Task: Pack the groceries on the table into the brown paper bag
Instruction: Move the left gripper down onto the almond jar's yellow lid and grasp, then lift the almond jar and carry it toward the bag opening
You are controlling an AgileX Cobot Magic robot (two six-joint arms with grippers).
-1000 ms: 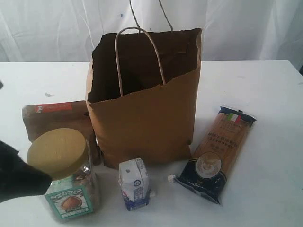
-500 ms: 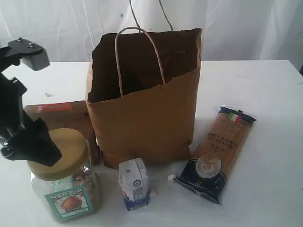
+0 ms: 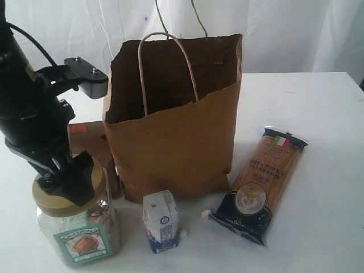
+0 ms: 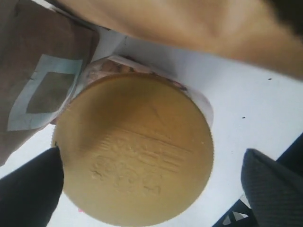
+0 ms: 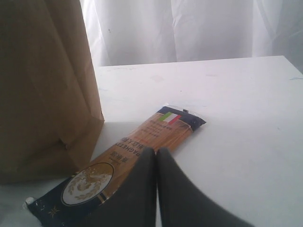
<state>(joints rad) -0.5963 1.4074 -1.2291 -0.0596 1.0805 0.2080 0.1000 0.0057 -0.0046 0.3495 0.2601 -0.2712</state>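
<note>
The brown paper bag (image 3: 176,142) stands open and upright mid-table. In front of it on the left is the clear nut jar (image 3: 79,233) with its tan lid (image 4: 135,151). My left gripper (image 3: 62,182) is over that lid, open, with one finger on either side of it (image 4: 151,158); one fingertip (image 4: 35,189) is at the rim, the other stands apart. The kraft pouch (image 3: 94,148) lies behind the jar, partly hidden by my arm. The small white-blue carton (image 3: 161,222) and the spaghetti pack (image 3: 264,182) lie before the bag. My right gripper (image 5: 156,153) is shut and empty, off to the near side of the spaghetti pack (image 5: 142,137).
The white table (image 3: 318,114) runs back to a white curtain (image 3: 284,34). The bag's two loop handles (image 3: 168,62) stick up above its mouth. The left arm's camera bracket (image 3: 85,74) hangs close to the bag's left edge.
My left arm has come in from the left edge, moved right and settled over the nut jar, its open fingers now either side of the lid. Groceries and bag have not moved.
</note>
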